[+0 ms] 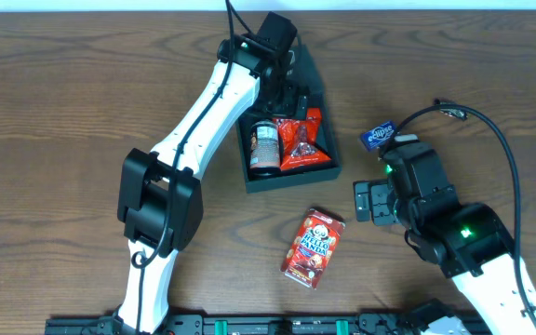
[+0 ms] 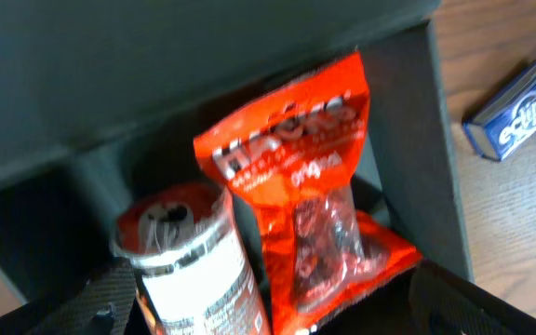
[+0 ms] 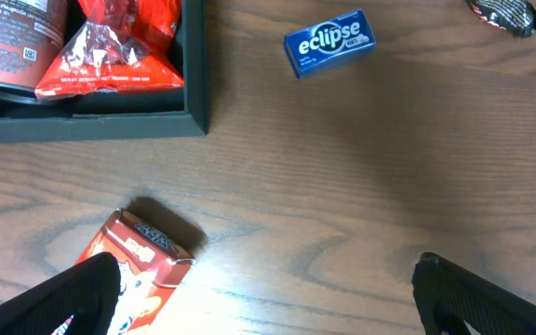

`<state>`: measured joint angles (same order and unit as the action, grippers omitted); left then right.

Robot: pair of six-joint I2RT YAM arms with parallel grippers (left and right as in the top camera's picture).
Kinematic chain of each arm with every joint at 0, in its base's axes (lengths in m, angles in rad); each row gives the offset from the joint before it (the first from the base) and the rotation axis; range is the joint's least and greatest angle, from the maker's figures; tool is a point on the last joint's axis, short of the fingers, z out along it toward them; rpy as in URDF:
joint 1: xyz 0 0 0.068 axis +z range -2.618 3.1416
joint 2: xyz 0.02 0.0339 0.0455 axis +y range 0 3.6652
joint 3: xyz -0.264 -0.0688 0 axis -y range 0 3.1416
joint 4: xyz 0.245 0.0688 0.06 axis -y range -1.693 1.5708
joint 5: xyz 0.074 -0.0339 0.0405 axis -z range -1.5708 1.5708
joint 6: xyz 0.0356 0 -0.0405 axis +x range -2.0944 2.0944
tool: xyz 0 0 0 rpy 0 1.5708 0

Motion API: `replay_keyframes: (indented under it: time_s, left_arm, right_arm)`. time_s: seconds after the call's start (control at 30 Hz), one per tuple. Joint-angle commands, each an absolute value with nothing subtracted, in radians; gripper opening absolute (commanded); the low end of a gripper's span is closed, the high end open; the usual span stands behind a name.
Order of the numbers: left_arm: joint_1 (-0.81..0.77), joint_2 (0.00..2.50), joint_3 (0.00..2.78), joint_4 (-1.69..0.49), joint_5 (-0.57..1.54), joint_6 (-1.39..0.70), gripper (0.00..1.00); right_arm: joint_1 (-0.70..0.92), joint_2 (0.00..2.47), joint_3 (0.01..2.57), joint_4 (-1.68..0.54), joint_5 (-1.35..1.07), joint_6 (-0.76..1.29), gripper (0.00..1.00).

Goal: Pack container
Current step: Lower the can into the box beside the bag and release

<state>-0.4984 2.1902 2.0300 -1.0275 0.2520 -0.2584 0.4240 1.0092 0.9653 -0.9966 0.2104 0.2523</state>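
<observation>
Packing is under way and, by my reading, about half done: the container (image 1: 291,179) sits in the middle of the worktop (image 1: 73,74) with its lid (image 2: 156,56) thrown back on the far side, and two items are already inside. A can (image 1: 264,146) lies along the left wall, and a red bag (image 1: 301,140) of snacks is right beside it, touching or very nearly so, its top leaning up toward the lid. The left claw (image 2: 268,312) hangs directly over that pair, fingers spread wide to either side and gripping nothing as far as the wrist view shows. It looks like a drop-off or a bit of tidying rather than a carry. Out on the wood there is more to go. A red box (image 1: 314,247) of biscuits lies flat just in front of the container, clear of its front wall. A blue gum pack (image 1: 377,136) rests off the container's right side, near but not touching. The right claw (image 3: 263,288) hovers well above the bare wood between those two, released and empty, with the biscuit box peeking in beside its left finger. A small dark shiny wrapper (image 3: 501,11) shows at the far edge of the right wrist view, too cropped to name. So two are in, at least two are out, and the lid is yet to come down. I'd judge the biscuit box the likely next pick for the right side, and there looks to be room for it in the container's free space.
</observation>
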Motion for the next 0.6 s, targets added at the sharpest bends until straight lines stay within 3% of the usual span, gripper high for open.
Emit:
replay_keyframes:
  time_s: [0.0, 0.57]
  left_arm:
    - [-0.496, 2.204, 2.042, -1.003, 0.228, -0.231, 0.95]
    - [-0.505, 2.324, 2.037, -0.963, 0.236, -0.232, 0.95]
  right_arm:
    - [0.434, 1.008, 0.966, -0.994, 0.221, 0.261, 0.99]
    - [0.434, 1.008, 0.966, -0.993, 0.222, 0.261, 0.99]
